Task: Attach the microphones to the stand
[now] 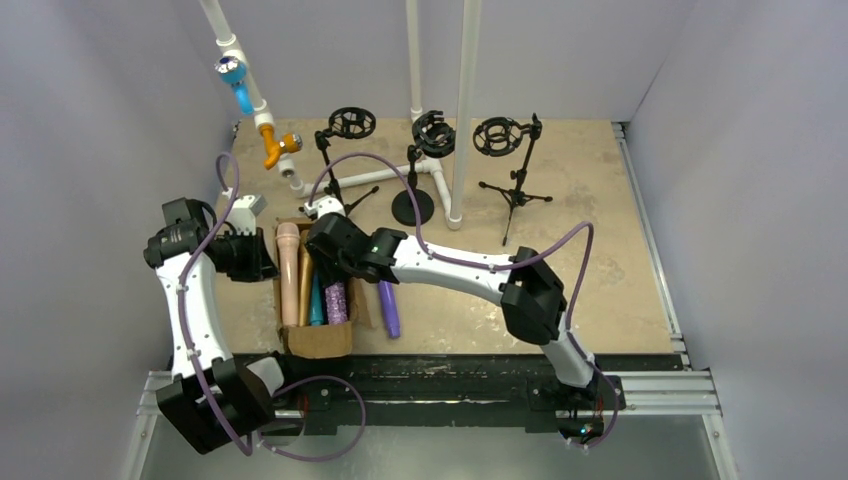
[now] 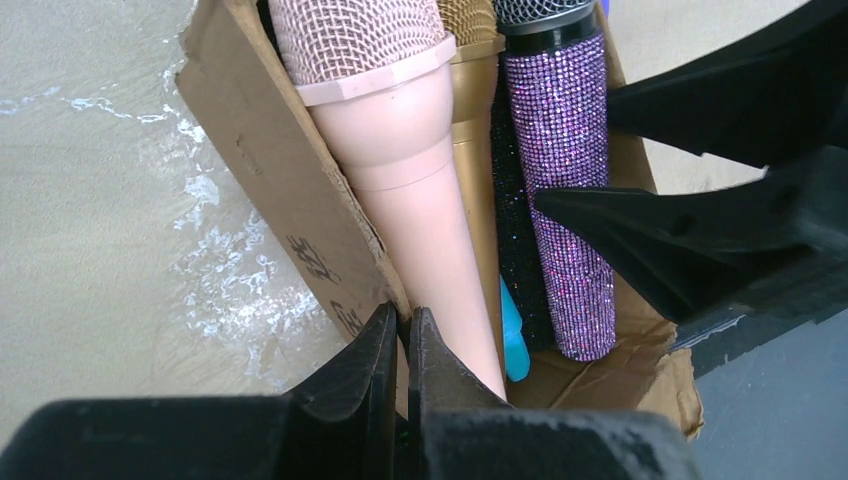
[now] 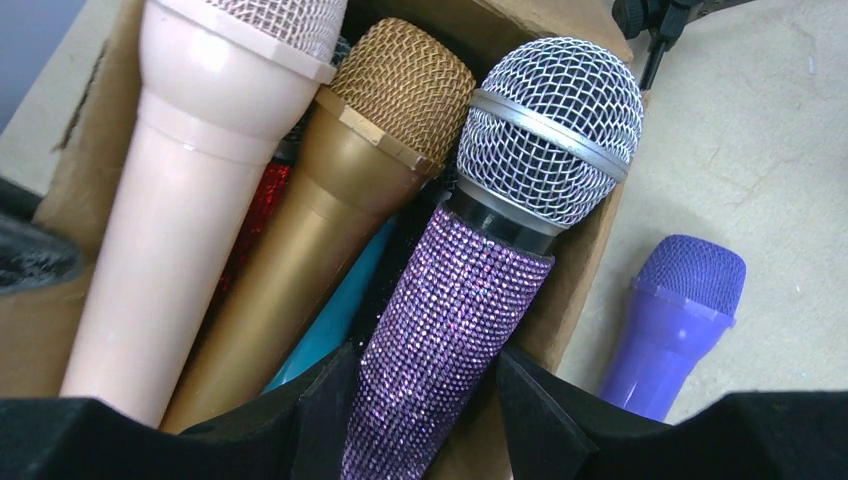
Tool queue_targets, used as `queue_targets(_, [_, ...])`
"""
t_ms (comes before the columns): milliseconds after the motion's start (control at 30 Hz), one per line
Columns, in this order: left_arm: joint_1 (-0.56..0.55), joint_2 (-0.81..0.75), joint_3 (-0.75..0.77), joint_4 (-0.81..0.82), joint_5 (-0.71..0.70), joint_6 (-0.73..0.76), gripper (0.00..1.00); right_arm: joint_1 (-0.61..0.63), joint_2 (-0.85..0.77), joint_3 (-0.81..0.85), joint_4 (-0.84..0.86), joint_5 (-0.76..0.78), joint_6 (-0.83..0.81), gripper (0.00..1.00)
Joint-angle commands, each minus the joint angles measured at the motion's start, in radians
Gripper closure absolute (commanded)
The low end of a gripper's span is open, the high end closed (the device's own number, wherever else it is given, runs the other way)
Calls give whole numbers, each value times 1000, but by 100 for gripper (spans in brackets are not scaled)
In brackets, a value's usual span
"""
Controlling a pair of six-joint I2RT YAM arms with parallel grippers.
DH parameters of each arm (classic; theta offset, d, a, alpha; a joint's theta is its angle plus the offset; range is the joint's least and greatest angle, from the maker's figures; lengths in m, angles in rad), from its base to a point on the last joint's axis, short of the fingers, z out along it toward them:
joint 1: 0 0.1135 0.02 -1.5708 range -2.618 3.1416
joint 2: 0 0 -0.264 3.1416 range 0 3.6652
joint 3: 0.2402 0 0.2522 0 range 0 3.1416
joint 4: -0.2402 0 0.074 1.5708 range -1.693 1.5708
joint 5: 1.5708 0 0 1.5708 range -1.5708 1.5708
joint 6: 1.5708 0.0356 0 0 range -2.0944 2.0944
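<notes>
Right claw (image 3: 422, 355) sits over the purple glitter mic (image 3: 450, 300). The mic has a sequinned purple handle, a black collar and a grey mesh ball head with a silver band. It lies in the cardboard box (image 2: 270, 170), head pointing away from the claw and handle running back between the 2 jaws. Jaws are about half open astride the handle. 1 is against it and the other shows a thin gap, so it isn't clamped.

Left claw (image 2: 403, 340) is at the box's left wall with its jaws pinched shut on the rim, a sliver of cardboard between the tips. The peach mic (image 2: 410, 190) lies just beside it, inside that wall.

Also in the box, side by side:
- gold mic (image 3: 330, 200), between the peach and the glitter one
- teal mic (image 3: 335, 310) and red glitter mic (image 3: 255, 215), lower down and mostly covered

A plain purple mic (image 3: 670, 320) lies on the worktop (image 1: 600, 200) just outside the box's right wall.

At the back, 3 black stands (image 1: 500, 135) carry ring mounts, well apart from both claws. A blue tap is fitted on the white pipe (image 1: 222, 35) top left.
</notes>
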Motion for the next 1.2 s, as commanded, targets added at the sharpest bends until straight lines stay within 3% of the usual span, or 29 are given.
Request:
queue_targets(0, [-20,-40,37,-12,169,-36,100,5,76,73,-8,-34,-5,44])
queue_targets(200, [-20,-13,-7,16,146,-26,100,5,123,127,-40,-43,-7,51])
queue_targets(367, [-19,-12,-13,33,113,-14,100,3,94,173,-33,-71,-21,74])
queue_targets(533, [-19,-15,-13,67,35,-14,100,-21,-64,127,58,-145,-16,88])
queue_targets(767, [-20,-23,-20,88,-10,-15,100,-115,-293,-77,198,-259,46,95])
queue_targets(1167, [-19,-22,-13,89,-39,-33,100,-313,-621,-627,282,-312,51,98])
